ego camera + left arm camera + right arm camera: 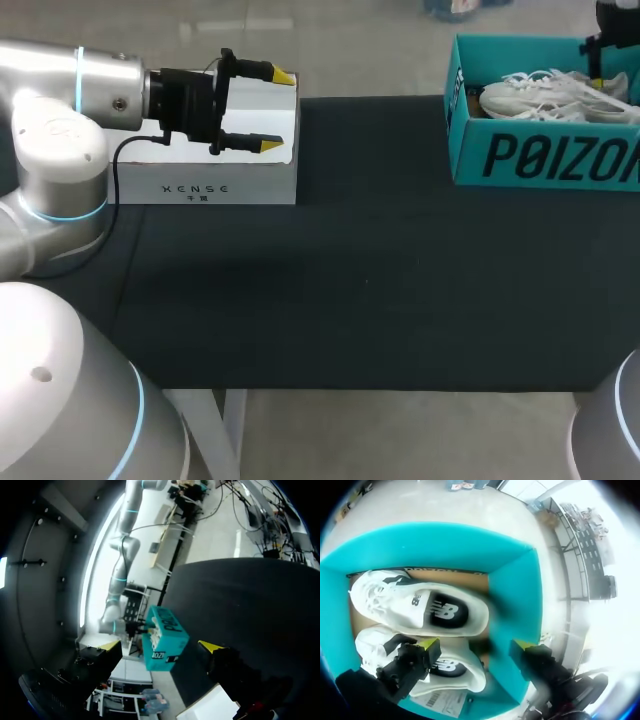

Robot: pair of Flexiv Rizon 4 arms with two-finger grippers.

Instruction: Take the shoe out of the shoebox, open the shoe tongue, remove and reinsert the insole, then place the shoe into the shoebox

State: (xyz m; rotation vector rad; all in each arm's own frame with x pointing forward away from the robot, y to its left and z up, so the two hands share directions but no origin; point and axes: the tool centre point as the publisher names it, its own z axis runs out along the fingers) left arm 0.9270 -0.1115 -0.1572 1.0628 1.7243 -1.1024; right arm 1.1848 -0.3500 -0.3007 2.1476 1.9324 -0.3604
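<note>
left arm (60,150): enters from the left, elbow bent, wrist level. left pincer (277,111): points toward the right side, both yellow-tipped fingers (283,77) spread apart, holding nothing. right arm (615,20): seen only at the far right corner. right pincer (475,647): aimed downward, fingers parted wide, gripping nothing.

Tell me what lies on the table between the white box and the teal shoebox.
Nothing: the head view shows only bare black table cover between white box and shoebox.
</note>
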